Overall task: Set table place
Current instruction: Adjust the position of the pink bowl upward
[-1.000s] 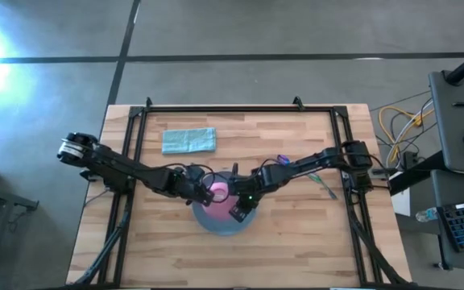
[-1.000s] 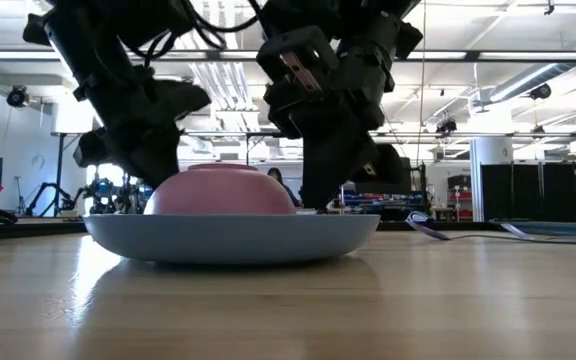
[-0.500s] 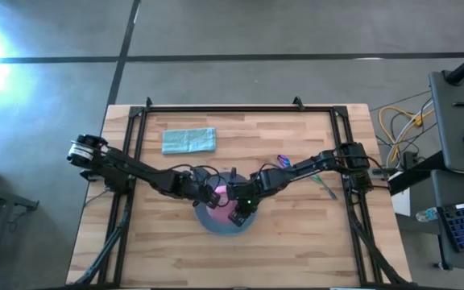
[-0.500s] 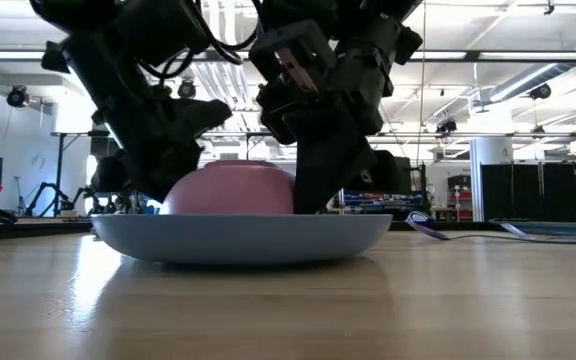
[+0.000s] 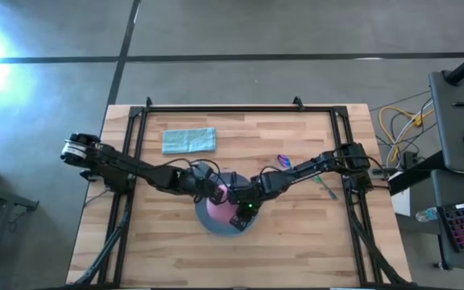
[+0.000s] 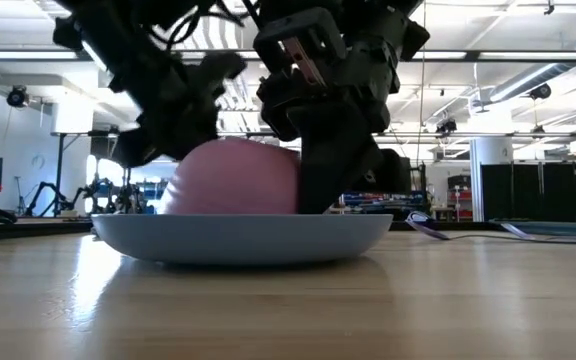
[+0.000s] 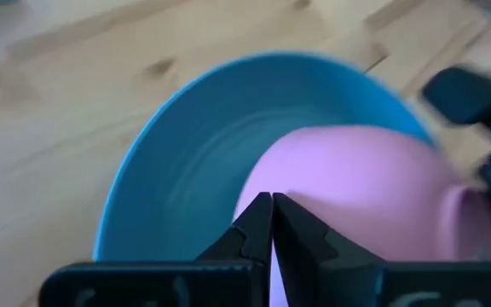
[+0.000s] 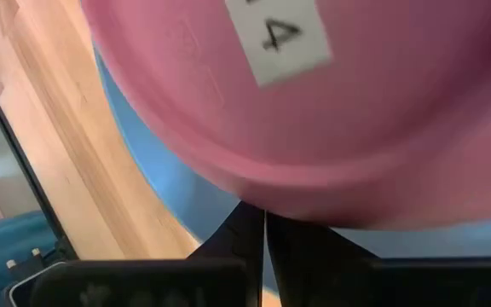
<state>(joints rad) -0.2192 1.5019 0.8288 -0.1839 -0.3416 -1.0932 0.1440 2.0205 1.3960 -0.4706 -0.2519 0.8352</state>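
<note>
A pink bowl [image 5: 221, 194] sits upside down and tilted on the round blue plate [image 5: 216, 222] at the table's middle. In the low view the bowl [image 6: 236, 178] has its left side raised. My left gripper [image 5: 207, 188], shut, is at the bowl's left side. My right gripper [image 5: 236, 198], shut, is at its right side. The right wrist view shows the bowl's base with a white label [image 8: 278, 34]. The purple-headed spoon [image 5: 283, 161] and the pale green fork [image 5: 325, 188] lie on the wood to the right. My left gripper has its shut fingertips [image 7: 258, 220] against the bowl's left edge [image 7: 250, 192], slanting down from the table's left. Whether the thin rim lies between them I cannot tell. That side of the bowl is raised off the plate. My right gripper sets its shut fingertips [image 8: 250, 223] against the lower right edge of the bowl [image 8: 262, 192], from the table's right and low over the plate. That side of the bowl stays down on the plate.
A folded teal cloth [image 5: 188, 140] lies at the far left of the table. A black rail frame [image 5: 216, 109] edges the wood. Bare wood lies in front of the plate [image 6: 268, 300]. A desk with cables and keyboards [image 5: 457, 121] stands off the right edge.
My left gripper has gone up at the bowl's left side. The bowl has tipped, its left side lifted while its right side stays on the plate against my right gripper. The plate has slid slightly toward the table's right.
</note>
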